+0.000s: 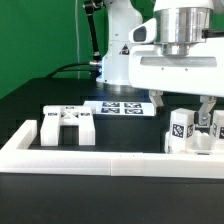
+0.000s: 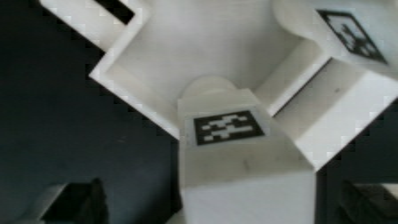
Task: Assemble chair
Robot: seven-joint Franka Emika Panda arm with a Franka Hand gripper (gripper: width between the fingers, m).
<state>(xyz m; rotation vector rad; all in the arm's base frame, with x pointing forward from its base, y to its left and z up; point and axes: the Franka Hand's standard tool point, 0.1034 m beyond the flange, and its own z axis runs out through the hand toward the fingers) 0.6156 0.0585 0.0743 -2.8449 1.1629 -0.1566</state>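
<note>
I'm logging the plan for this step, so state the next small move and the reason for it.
Probably lower a little and close on the tagged post. The gripper is open, and its fingers stand on either side of the post with gaps showing, so nothing is gripped yet.

arm (image 1: 125,45) stood on its base behind the marker board (image 1: 118,108) and bent over to the exterior view's right of it. wrist (image 1: 185,25) pointed straight down. gripper (image 1: 182,112) sat low, just beside the marker board's right end, jaws spread wide. wrist view showed dark fingertips (image 2: 71,205) well apart.
</note>
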